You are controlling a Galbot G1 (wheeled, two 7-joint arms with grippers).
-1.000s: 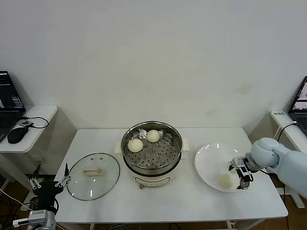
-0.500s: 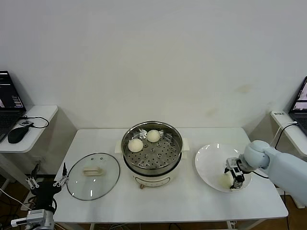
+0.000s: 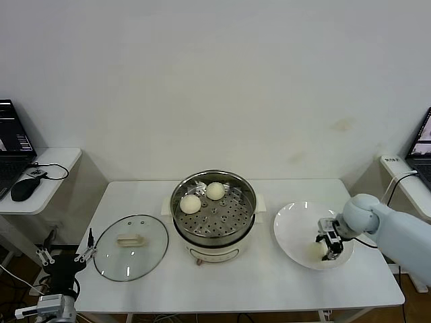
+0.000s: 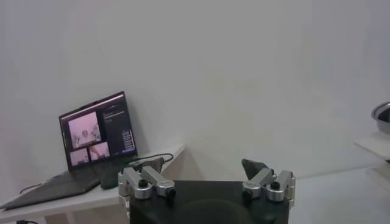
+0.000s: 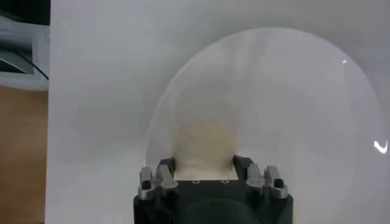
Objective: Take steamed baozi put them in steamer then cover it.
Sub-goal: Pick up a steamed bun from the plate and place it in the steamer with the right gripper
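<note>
Two steamed baozi [image 3: 190,204] [image 3: 215,191] lie on the perforated tray of the steamer [image 3: 213,232] at the table's middle. A third baozi [image 3: 316,251] [image 5: 204,143] rests on the white plate [image 3: 293,229] [image 5: 292,91] at the right. My right gripper [image 3: 328,246] [image 5: 204,161] is down on the plate with its fingers pressed against both sides of that bun. The cover [image 3: 130,245], a glass lid with a cream handle, lies flat to the left of the steamer. My left gripper [image 3: 66,259] [image 4: 204,165] is held open and empty above table height, just off the table's left edge.
A side table at the far left carries a laptop [image 3: 13,138] [image 4: 97,131] and a black mouse [image 3: 23,190]. Another laptop [image 3: 423,145] stands on a stand at the far right. The steamer sits between the plate and the lid.
My right gripper moved in slightly over the baozi on the plate and its fingers closed onto the bun. The left arm stayed nearly still.
</note>
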